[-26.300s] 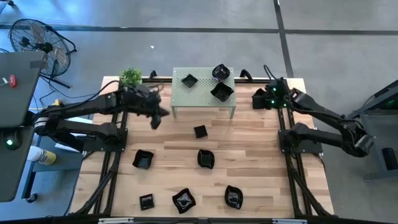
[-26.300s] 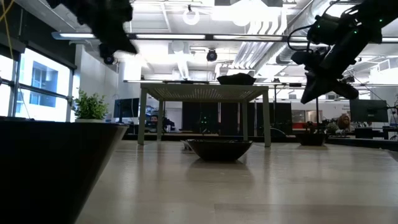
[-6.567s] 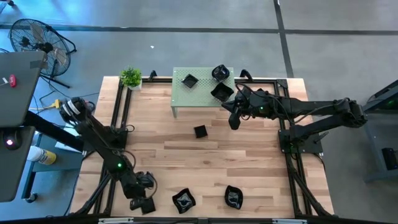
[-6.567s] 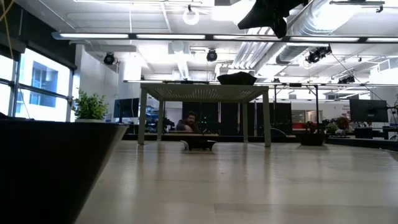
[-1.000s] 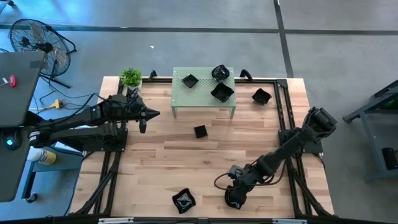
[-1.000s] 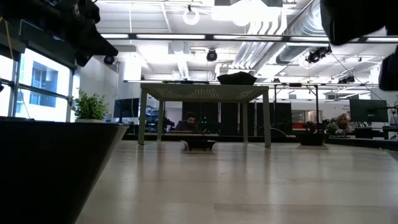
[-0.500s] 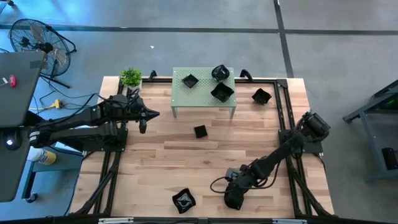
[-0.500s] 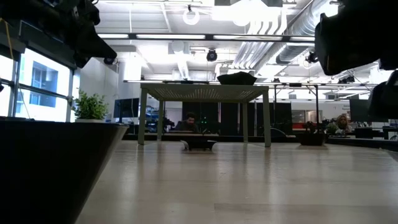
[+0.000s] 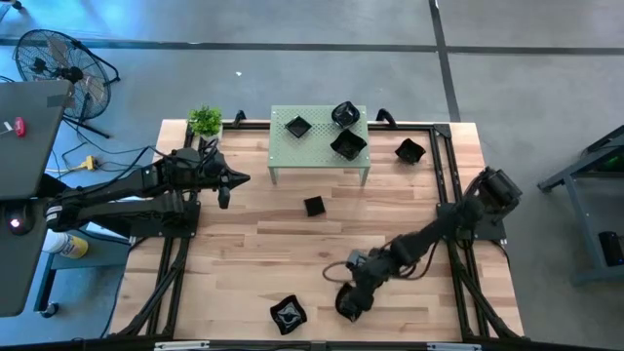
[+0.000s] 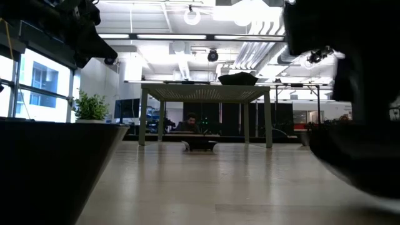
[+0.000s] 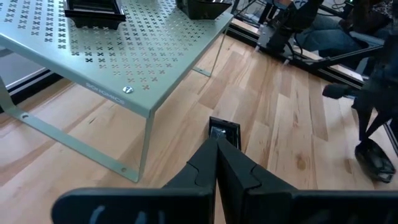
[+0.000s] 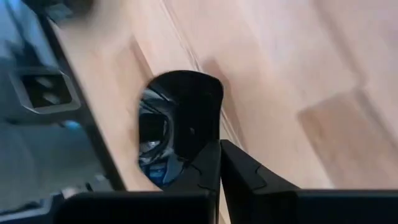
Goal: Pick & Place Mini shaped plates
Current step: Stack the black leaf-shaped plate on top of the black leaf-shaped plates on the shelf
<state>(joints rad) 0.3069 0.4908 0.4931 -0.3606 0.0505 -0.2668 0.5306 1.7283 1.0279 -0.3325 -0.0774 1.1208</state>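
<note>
My right gripper reaches down near the table's near edge and is shut on a rounded black mini plate. My left gripper hangs shut in the air at the left, holding nothing; a square plate lies on the wood beyond it. Three plates sit on the green shelf. Another plate rests at the far right, and a wavy-edged one at the near edge. My right gripper has the plate's rim at the tips of its two shut fingers, which slant down from the table's right. The plate shows its glossy inside, tilted. Whether it rests on the wood or hangs clear, I cannot tell.
The green perforated shelf stands on thin legs at the far middle. A small potted plant is at the far left corner. Black frame rails run along both sides. Bare wood lies in the middle.
My right gripper has gone toward the table's left along the near edge, and the rounded plate has moved that way with it. In the low view the right arm has grown larger at the right.
</note>
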